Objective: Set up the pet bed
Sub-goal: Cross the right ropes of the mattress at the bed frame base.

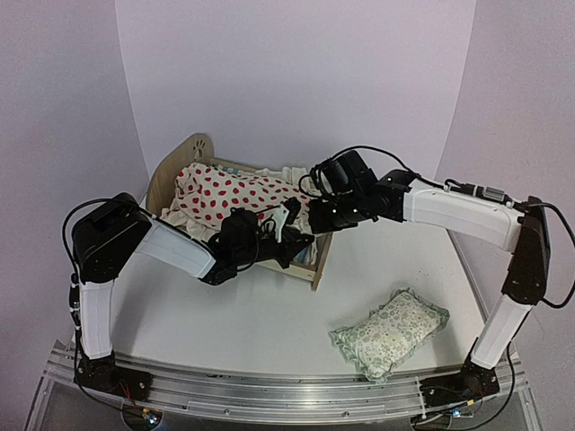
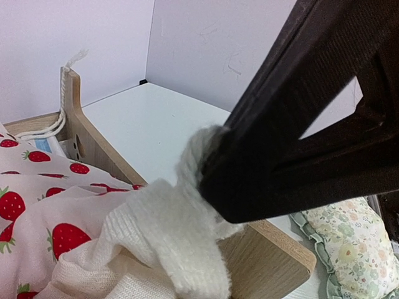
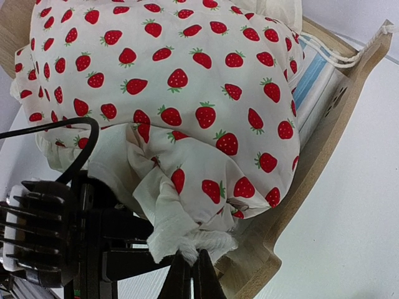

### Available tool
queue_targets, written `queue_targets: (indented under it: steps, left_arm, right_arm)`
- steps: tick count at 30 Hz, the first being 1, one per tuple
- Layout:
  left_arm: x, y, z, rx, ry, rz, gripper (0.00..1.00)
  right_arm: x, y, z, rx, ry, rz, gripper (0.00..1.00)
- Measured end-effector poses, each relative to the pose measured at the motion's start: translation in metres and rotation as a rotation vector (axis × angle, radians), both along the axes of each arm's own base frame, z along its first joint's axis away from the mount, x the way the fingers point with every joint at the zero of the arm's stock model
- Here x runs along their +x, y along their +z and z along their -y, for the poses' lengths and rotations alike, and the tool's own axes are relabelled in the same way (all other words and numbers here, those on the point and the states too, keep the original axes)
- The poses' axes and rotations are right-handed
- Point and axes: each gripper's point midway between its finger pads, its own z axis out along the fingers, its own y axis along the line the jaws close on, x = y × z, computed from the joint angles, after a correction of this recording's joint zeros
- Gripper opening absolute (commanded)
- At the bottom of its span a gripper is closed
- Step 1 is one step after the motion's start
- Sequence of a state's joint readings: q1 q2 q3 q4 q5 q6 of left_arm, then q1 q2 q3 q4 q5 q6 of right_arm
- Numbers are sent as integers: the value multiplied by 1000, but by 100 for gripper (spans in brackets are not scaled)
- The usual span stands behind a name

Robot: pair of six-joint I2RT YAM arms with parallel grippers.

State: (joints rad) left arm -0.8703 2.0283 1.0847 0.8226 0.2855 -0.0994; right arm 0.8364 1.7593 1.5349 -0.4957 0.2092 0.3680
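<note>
The pet bed [image 1: 175, 171] stands on the white bench [image 1: 225, 314], a little left of the middle and toward the far side. It lies at an angle, with the arched headboard at the far left and the low footboard at the near right. The frame is smooth light wood with rounded corners, and the headboard has a paw-print cutout. Under the load, a strip of blue-and-white striped fabric [image 3: 312, 81] shows along the side rail, next to a white cord.

On the bed lies a soft, puffy cushion [image 1: 229, 190] of cream cloth printed with red strawberries. It covers most of the bed, and its edges are wrinkled.

The left hand [image 2: 215, 156] is clamped on a cream, towel-like corner of the cushion, just above the footboard. The right hand [image 3: 190, 274] has its dark fingers pressed together on the same corner, which is frayed and bunched.

Well apart, on the near right of the bench, lies a small green floral pillow [image 1: 391, 330] with a frilled edge.
</note>
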Motion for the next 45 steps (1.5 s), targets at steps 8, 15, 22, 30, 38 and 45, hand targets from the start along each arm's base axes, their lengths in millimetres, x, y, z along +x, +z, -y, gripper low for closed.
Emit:
queue_targets:
  steps: [8,15,22,30,38,45]
  left_arm:
    - [0,-2,0,12,-1,16,0]
    - [4,-4,-3,24,25,16,0]
    - [4,-12,-3,45,22,-4,0]
    - [2,-12,-2,44,9,-7,1]
    - [-3,-29,-4,95,-4,-58,50]
    - [-16,-29,-23,137,11,-97,59]
  right_arm:
    - [-3,0,9,-23,-7,15,0]
    - [-16,9,15,-22,24,-6,0]
    - [-51,30,11,83,115,-105,0]
    - [-74,31,1,197,119,-258,0]
    - [-72,-26,15,98,21,-328,0]
    - [-59,-61,12,48,-13,-329,0]
